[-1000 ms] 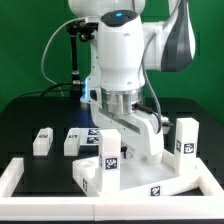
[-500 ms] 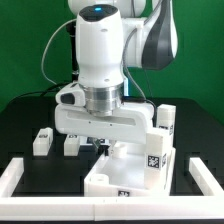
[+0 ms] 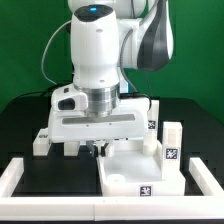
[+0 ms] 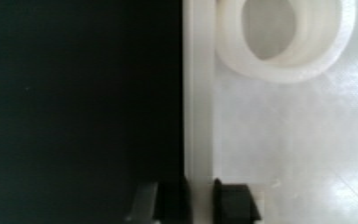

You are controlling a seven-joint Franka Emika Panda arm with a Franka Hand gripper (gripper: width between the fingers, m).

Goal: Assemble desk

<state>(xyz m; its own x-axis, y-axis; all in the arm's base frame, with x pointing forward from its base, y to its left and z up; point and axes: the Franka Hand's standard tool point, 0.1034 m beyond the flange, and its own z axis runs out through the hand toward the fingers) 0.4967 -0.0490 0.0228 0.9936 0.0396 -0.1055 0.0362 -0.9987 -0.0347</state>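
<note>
The desk's white top panel (image 3: pixel 140 172) lies on the black mat at the exterior view's lower right. One short white leg (image 3: pixel 170 146) with a black-and-white tag stands upright on its right side. My gripper (image 3: pixel 97 149) reaches down at the panel's left edge and is shut on it. In the wrist view the two dark fingers (image 4: pixel 233 200) pinch the thin white edge of the panel (image 4: pixel 274 130) at my gripper (image 4: pixel 190 200). A round raised socket (image 4: pixel 282 40) sits farther along the panel. A loose white leg (image 3: pixel 41 141) lies flat at the left, partly hidden by the hand.
The large white rail (image 3: pixel 14 181) frames the black mat along the front and sides. Another tagged white block (image 3: pixel 152 115) shows behind the hand on the exterior view's right. Black cables hang behind the arm at the back left.
The wrist has turned, and the top panel has swung round, its held edge moving toward the exterior view's left. It now sits square to the rail. The grip stays shut on the panel's edge.
</note>
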